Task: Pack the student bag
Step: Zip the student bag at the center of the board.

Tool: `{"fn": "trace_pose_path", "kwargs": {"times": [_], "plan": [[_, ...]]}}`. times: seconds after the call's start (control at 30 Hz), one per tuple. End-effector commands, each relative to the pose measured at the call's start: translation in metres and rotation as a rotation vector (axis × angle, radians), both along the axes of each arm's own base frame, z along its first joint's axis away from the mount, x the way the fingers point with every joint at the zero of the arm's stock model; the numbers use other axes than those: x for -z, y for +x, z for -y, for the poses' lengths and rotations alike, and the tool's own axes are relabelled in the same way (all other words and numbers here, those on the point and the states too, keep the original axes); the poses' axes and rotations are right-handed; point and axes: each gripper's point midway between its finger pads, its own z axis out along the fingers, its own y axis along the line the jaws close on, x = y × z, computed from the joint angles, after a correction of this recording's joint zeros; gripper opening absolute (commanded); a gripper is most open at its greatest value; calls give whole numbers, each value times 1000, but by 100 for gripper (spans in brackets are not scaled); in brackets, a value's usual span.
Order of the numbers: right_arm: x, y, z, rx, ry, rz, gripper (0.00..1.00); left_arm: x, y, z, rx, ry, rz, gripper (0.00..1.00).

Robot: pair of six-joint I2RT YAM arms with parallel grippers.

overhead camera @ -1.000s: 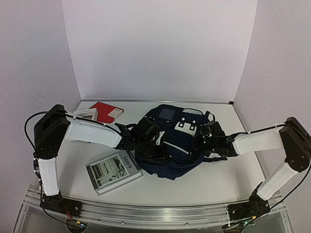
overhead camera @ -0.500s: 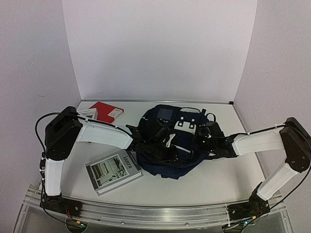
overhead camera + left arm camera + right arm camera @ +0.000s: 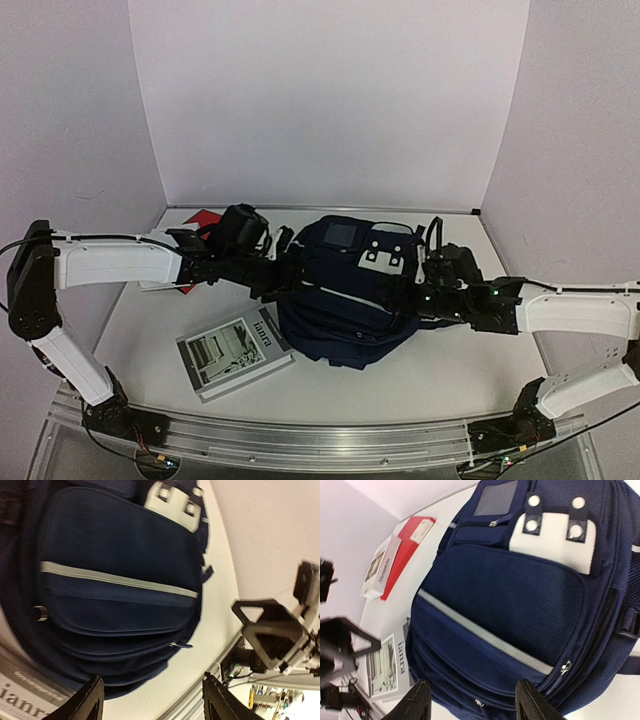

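The bag lies just ahead of left fingers and right fingers, both pairs apart, empty; its contents hidden.

A white table, evenly lit, stands boxed in by plain pale panels: a back wall at 12 o'clock, side walls at 9 and 3 o'clock, an aluminium rail edging 6 o'clock.

We find the bag filling mid-table. The left arm reaches across the red book to the bag's left side; the right arm lies along its right. The grey book sits just beside its near-left edge (no gap we can make out). Bare table shows near-right, before the bag.
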Motion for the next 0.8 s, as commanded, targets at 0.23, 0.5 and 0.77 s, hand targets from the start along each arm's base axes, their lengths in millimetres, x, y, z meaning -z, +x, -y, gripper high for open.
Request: {"fn": "trace_pose_path", "kwargs": {"times": [0.23, 0.5, 0.77], "plan": [[72, -42, -28, -177, -262, -109, 45, 60, 10, -48, -153, 152, -153, 71], [81, -36, -31, -155, -315, -92, 34, 75, 12, -39, -133, 151, -179, 67], [82, -29, -28, -117, -334, -75, 15, 89, 17, -29, -118, 134, -196, 54]]}}
